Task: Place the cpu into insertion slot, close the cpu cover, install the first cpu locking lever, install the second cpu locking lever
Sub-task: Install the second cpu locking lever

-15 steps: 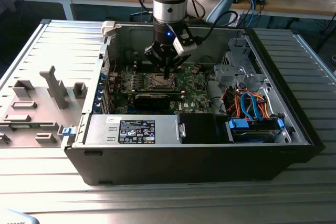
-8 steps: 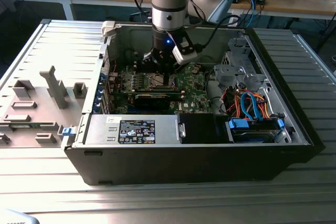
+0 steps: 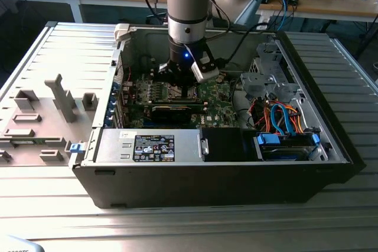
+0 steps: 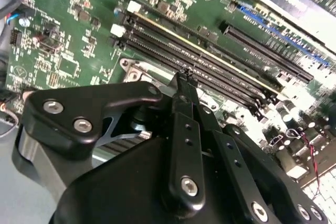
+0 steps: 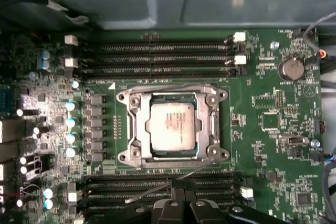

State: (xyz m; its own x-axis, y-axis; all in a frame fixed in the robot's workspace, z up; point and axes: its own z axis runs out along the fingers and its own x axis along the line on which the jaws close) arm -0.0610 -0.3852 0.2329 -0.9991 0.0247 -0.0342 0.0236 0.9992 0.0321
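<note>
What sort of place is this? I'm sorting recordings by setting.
Likely a robotics lab or test workshop: an opened computer case lies on a ribbed metal table, with cluttered wooden benches behind the pincer.

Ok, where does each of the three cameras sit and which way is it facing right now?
Exterior view: off the arm, looking down into the open computer case; the arm reaches in and the gripper sits over the motherboard.
First wrist view: on the arm, looking straight down at the cpu seated in the insertion slot; gripper parts show at the picture's edge.
Second wrist view: on the arm, looking obliquely along the gripper, fingertips together, over the memory slots.
Both wrist views share the memory slots.
</note>
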